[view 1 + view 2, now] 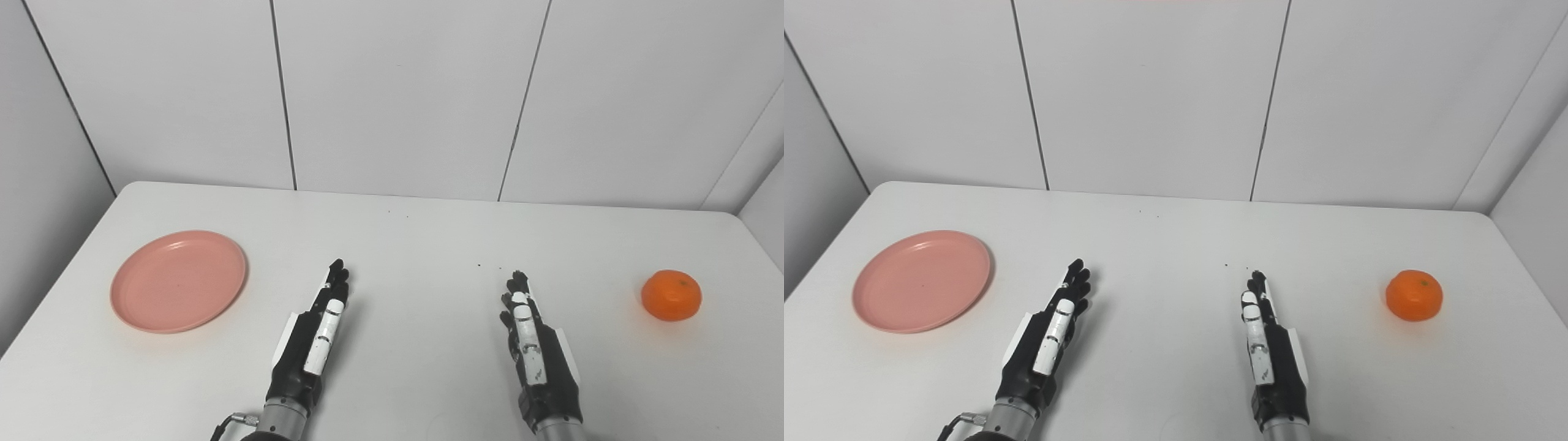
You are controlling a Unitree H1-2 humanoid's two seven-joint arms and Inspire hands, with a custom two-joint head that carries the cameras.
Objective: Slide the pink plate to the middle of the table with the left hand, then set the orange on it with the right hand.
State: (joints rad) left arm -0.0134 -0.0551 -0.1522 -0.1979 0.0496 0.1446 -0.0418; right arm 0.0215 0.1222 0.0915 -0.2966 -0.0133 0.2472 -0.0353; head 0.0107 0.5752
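So the white counter (416,245) has just two things on it. The pink plate (178,281) sits flat near the counter's left edge, nothing on it. The orange (671,295) is way over by the counter's right edge, well apart from the plate, sitting on its own with the little stem dimple facing up.

Both hands come in from the near edge of the counter, roughly in its middle stretch. The left hand (312,340) is edge-on, thumb side up, fingers stretched out straight and lying close together, pointing toward the far edge of the counter and leaning a bit right. It holds nothing and sits near the plate's right rim but isn't touching it. The right hand (533,346) mirrors it: fingers straight out, close together, empty, pointing away and tilted slightly left. It's well short of the orange, with bare counter between them.

Behind the counter's far edge there's a wall of plain white panels (398,92) with dark seams.
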